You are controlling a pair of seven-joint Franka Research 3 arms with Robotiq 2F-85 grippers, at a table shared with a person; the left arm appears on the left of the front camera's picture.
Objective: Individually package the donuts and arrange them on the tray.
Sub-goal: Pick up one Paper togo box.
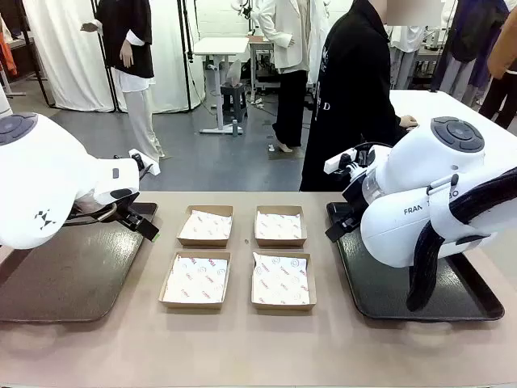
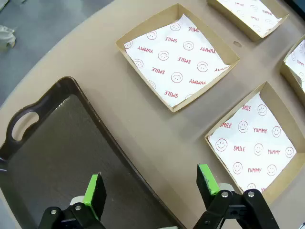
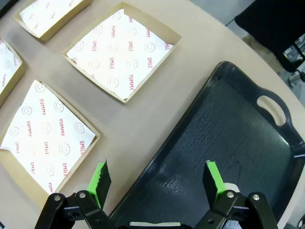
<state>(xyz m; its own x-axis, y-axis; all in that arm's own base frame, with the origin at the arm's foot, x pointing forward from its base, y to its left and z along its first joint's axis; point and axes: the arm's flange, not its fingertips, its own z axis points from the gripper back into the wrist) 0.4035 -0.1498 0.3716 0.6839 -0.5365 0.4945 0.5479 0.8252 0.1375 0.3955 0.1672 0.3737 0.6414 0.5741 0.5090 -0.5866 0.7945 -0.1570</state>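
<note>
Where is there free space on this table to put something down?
The left tray and the right tray look bare inside. The table strip in front of the cardboard boxes is free too. The middle is crowded: the four boxes leave only narrow gaps.

Spread green-padded fingers point(image 2: 96, 191) hover over a dark tray point(image 2: 47, 157) edge, near paper-lined boxes point(image 2: 178, 57).

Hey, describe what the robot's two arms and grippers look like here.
The left arm and the right arm are glossy white with rounded housings; the right carries a dark grey round cap, lettering starting FRAN and a thick black hose. The left gripper and the right gripper are black with bolted links and bright green pads on their fingers.
</note>
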